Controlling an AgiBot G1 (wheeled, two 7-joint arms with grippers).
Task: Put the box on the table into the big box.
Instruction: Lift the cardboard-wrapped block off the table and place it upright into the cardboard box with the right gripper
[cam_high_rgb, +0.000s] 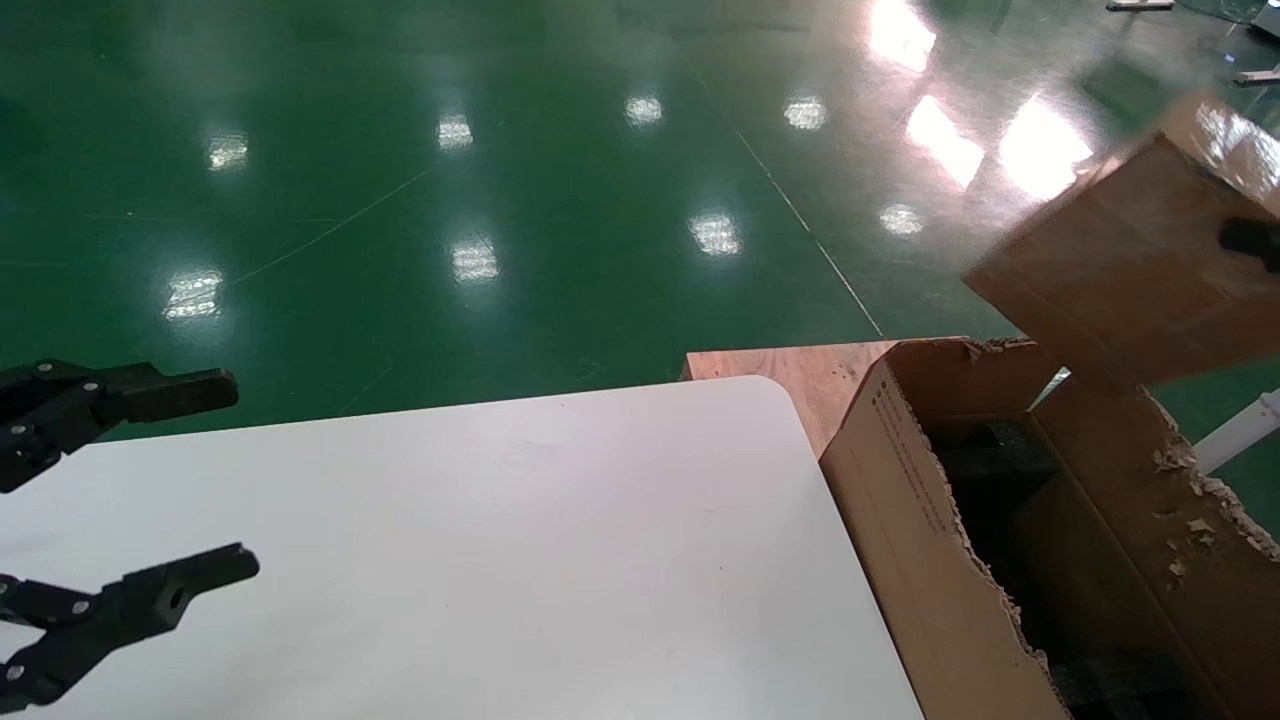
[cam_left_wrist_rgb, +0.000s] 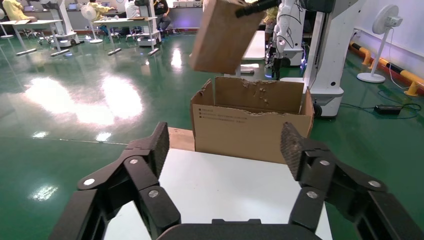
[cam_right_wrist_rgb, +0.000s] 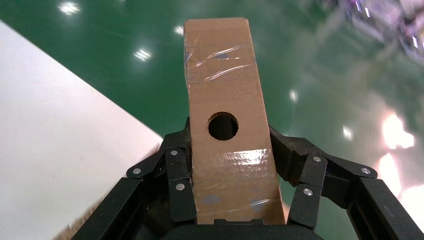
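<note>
My right gripper (cam_right_wrist_rgb: 227, 137) is shut on the small brown box (cam_right_wrist_rgb: 225, 120), which has glossy tape strips and a round hole on its face. In the head view the box (cam_high_rgb: 1130, 255) hangs tilted in the air above the far end of the big box (cam_high_rgb: 900, 520), a torn-edged carton with black foam inside, standing off the right edge of the white table (cam_high_rgb: 480, 560). In the left wrist view the held box (cam_left_wrist_rgb: 225, 35) is above the carton (cam_left_wrist_rgb: 250, 127). My left gripper (cam_high_rgb: 240, 480) is open and empty over the table's left side.
A brown wooden board (cam_high_rgb: 800, 370) lies under the carton's far corner, beyond the table's rounded corner. Glossy green floor (cam_high_rgb: 500, 200) surrounds the table. In the left wrist view, other robots, tables and a standing fan (cam_left_wrist_rgb: 382, 45) are in the background.
</note>
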